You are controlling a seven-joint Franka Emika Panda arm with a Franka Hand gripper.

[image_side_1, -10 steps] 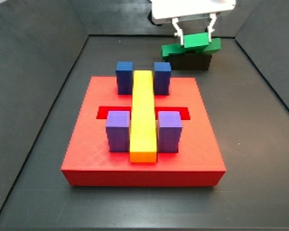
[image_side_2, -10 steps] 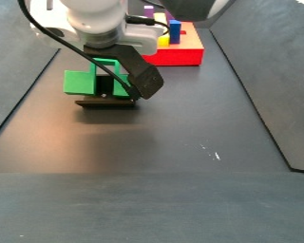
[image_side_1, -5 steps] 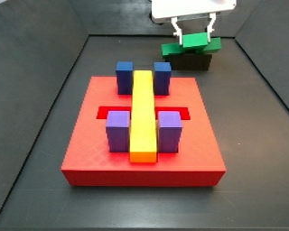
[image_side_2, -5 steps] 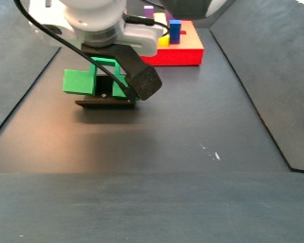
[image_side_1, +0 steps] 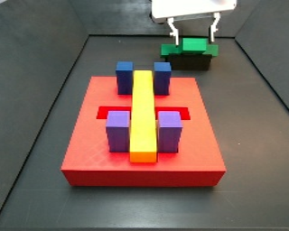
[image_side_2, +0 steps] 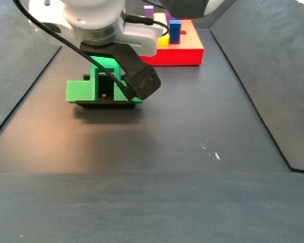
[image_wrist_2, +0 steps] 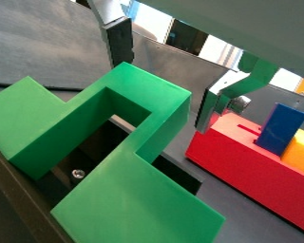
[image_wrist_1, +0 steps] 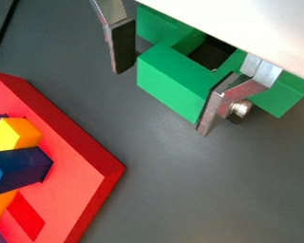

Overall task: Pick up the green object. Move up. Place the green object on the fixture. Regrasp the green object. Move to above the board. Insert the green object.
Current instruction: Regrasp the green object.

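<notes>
The green object (image_side_1: 190, 46) lies flat on the dark fixture (image_side_1: 191, 63) at the far end of the floor, beyond the red board (image_side_1: 141, 164). It shows in the other side view too (image_side_2: 81, 91), on the fixture (image_side_2: 106, 103). My gripper (image_side_1: 195, 36) hangs right over it, open, with one finger on each side of one square end. In both wrist views the green object (image_wrist_1: 180, 81) (image_wrist_2: 117, 123) sits between the fingers (image_wrist_1: 121, 43), with a gap at one pad. The fixture (image_wrist_2: 104, 152) shows through the notch.
The board (image_side_2: 180, 55) bears two blue blocks (image_side_1: 144, 74), two purple blocks (image_side_1: 144, 128) and a long yellow bar (image_side_1: 144, 113). It lies beside the fixture (image_wrist_1: 66, 142). Dark walls ring the floor.
The green object was tilted and a little higher in the fingers; now it lies level and lower on the fixture. The fingers have spread off it.
</notes>
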